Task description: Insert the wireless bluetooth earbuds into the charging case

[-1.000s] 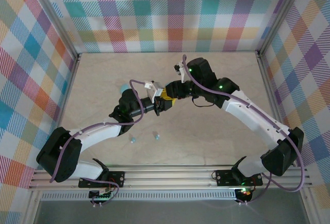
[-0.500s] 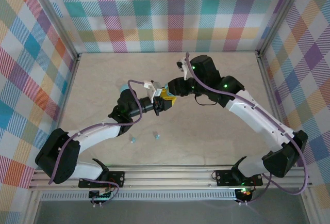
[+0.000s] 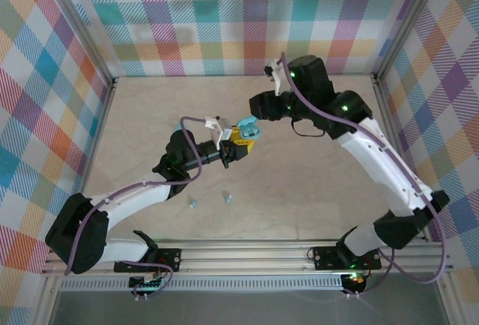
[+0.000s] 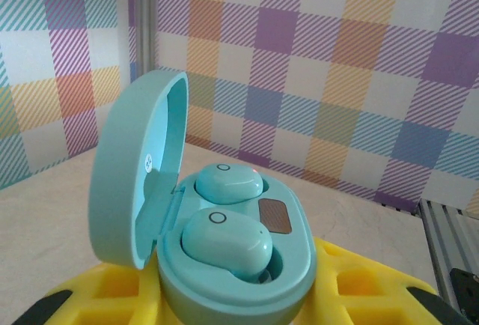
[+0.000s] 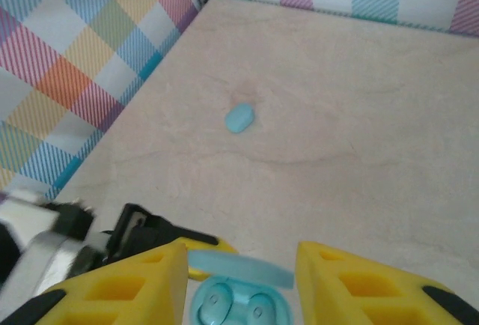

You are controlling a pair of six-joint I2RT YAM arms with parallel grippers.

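Observation:
The light-blue charging case (image 4: 247, 280) is held above the table with its lid (image 4: 135, 179) hinged open to the left. My left gripper (image 4: 232, 306) is shut on its base, yellow fingers (image 4: 367, 291) on either side. Two wireless bluetooth earbuds (image 4: 228, 183) (image 4: 224, 243) sit in its two wells. From above, the case (image 3: 247, 126) shows at the left gripper (image 3: 239, 144). My right gripper (image 3: 257, 105) hangs just behind and above it, open and holding nothing; the case (image 5: 239, 304) appears below and between its fingers (image 5: 131, 287). Two more earbuds (image 3: 193, 203) (image 3: 226, 198) lie on the table.
A second, closed light-blue case (image 5: 239, 117) lies on the beige table (image 3: 299, 183) behind the left arm. Plaid walls and a metal frame (image 3: 389, 108) surround the table on three sides. The two loose earbuds lie near the front edge.
My right gripper has drawn back and up from the case, its jaws spreading. The case, earlier covered by that gripper, now shows open in the left gripper.

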